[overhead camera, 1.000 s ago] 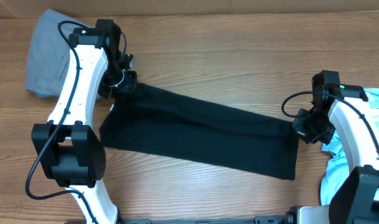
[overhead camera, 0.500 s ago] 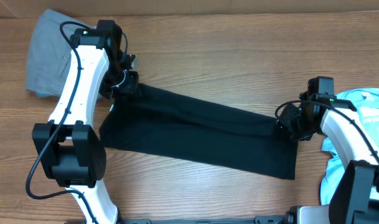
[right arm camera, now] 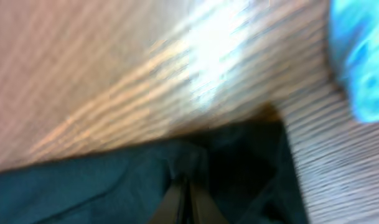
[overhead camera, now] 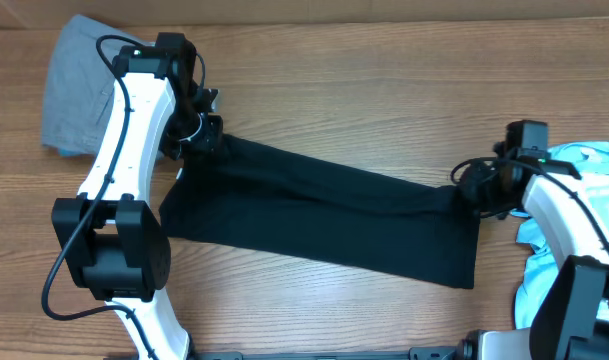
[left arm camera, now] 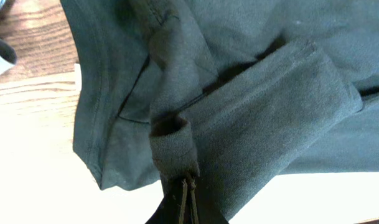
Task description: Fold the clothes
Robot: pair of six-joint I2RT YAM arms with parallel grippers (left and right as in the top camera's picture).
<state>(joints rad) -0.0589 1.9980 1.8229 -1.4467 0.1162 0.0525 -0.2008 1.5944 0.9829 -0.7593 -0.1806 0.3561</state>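
Observation:
The black T-shirt [overhead camera: 314, 215] lies as a long folded band slanting across the wooden table. My left gripper [overhead camera: 199, 135] is at its upper left end, shut on a bunched fold of the black cloth [left arm camera: 177, 146], with the tips [left arm camera: 188, 185] pressed together. My right gripper [overhead camera: 471, 190] is at the band's upper right corner. In the blurred right wrist view its jaws [right arm camera: 188, 185] are shut with black fabric [right arm camera: 114, 186] pinched at the tips.
A grey garment [overhead camera: 79, 85] lies at the table's far left, behind the left arm. A light-blue T-shirt [overhead camera: 589, 165] is heaped at the right edge under the right arm and shows as light-blue cloth [right arm camera: 360, 56] in the right wrist view. Bare wood [overhead camera: 364, 90] lies behind the band.
My right gripper moved left onto the shirt's right end, opened, then shut on the cloth and drew back slightly right. The left arm and its grip are unchanged.

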